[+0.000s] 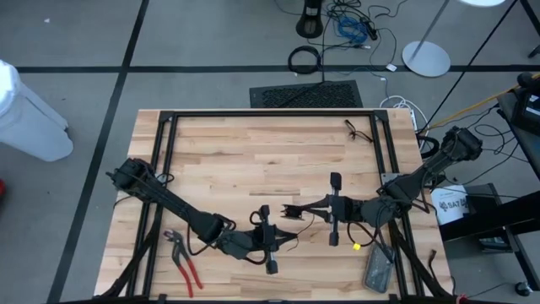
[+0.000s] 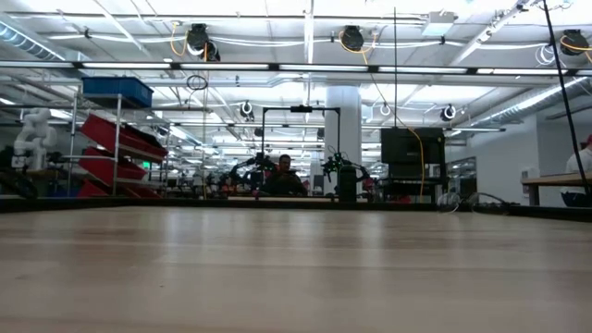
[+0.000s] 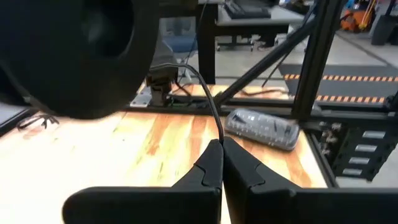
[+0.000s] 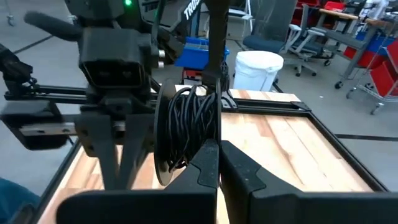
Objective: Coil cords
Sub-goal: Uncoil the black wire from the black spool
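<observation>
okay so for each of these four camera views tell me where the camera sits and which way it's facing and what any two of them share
High: overhead, straight down on the table; both arms show.
Low: at tabletop height, level across the wood into the room; no arm shows.
Left wrist: behind the left gripper, shut on the cord.
Right wrist: behind the right gripper, shut at the coiled cord, facing the left arm.
Shared: both wrist views show the cord.

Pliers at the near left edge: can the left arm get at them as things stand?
Probably not right away. The pliers lie bare on the table close beside the left arm, nothing over them, but the left gripper is shut on the cord and would likely have to let go first.
</observation>
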`<act>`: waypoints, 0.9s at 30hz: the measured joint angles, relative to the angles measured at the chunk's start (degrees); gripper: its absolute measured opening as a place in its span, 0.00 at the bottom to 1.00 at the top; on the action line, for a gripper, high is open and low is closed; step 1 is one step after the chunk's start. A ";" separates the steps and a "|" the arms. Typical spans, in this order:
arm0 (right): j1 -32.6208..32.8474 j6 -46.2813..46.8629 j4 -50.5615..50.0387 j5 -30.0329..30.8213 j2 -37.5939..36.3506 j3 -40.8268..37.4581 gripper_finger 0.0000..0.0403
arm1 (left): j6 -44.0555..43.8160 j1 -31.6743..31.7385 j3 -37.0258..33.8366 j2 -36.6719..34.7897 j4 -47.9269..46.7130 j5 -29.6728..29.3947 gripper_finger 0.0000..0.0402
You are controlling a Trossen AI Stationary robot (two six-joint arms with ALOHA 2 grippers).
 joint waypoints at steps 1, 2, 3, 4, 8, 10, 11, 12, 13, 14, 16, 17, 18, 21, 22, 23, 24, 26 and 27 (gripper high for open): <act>0.00 0.07 0.00 -0.04 -0.02 0.00 0.00 | -0.07 0.03 0.00 0.00 -0.61 0.00 0.01; 0.00 0.29 -0.08 -0.20 -0.20 0.00 0.00 | -0.47 0.09 -0.02 0.00 -0.86 -0.02 0.01; 0.00 0.51 -0.17 -0.81 -0.40 0.00 0.00 | -1.02 0.12 -0.04 0.00 -0.89 -0.04 0.01; 0.00 0.77 -0.09 -1.59 -0.66 0.00 0.00 | -1.42 0.15 -0.04 0.00 -0.93 -0.04 0.01; 0.16 1.09 -0.15 -4.37 -1.76 0.00 0.00 | -1.46 0.20 -0.04 0.00 -2.38 -0.42 0.01; 0.81 1.09 -0.26 -4.55 -2.40 0.00 0.00 | -1.48 0.20 -0.04 0.00 -2.66 -0.42 0.01; 1.14 1.09 -0.44 -4.59 -2.80 0.00 0.00 | -1.49 0.20 -0.04 0.00 -3.09 -0.43 0.01; 1.46 1.09 -0.87 -4.59 -3.18 0.00 0.00 | -1.50 0.20 -0.04 0.00 -3.86 -0.42 0.01; 1.79 1.09 -1.34 -4.59 -3.54 0.00 0.00 | -1.50 0.20 -0.04 -0.06 -4.72 -0.42 0.01; 2.17 1.09 -1.86 -4.59 -3.96 0.00 0.00 | -1.50 0.20 -0.06 -0.28 -5.84 -0.43 0.01; 3.03 1.22 -3.10 -4.50 -4.97 0.00 0.00 | -2.50 -0.01 -0.07 -1.23 -7.99 -0.55 0.01; 3.42 1.54 -3.73 -4.39 -5.50 0.00 0.00 | -3.08 -0.15 -0.07 -2.12 -9.77 -0.90 0.01; 3.75 1.94 -4.50 -4.29 -6.07 0.00 0.00 | -4.01 -0.30 -0.07 -2.95 -11.05 -1.06 0.01; 4.61 3.38 -7.16 -4.18 -7.44 0.00 0.00 | -6.21 -1.20 -0.07 -6.39 -15.86 -2.19 0.01; 4.74 3.86 -7.80 -4.17 -7.80 0.00 0.00 | -7.16 -1.53 -0.07 -7.42 -17.23 -2.36 0.01; 4.95 4.39 -8.57 -4.14 -8.10 0.00 0.00 | -7.73 -1.95 -0.07 -8.54 -18.72 -2.61 0.01; 5.11 4.78 -9.31 -4.12 -8.32 0.00 0.00 | -8.55 -2.52 -0.07 -9.65 -20.35 -3.07 0.01; 5.27 5.62 -10.49 -4.12 -8.46 0.00 0.00 | -9.51 -3.69 -0.07 -11.41 -22.32 -4.18 0.01; 5.27 6.07 -11.00 -4.13 -8.46 0.00 0.00 | -9.97 -4.34 -0.07 -12.13 -23.44 -5.05 0.01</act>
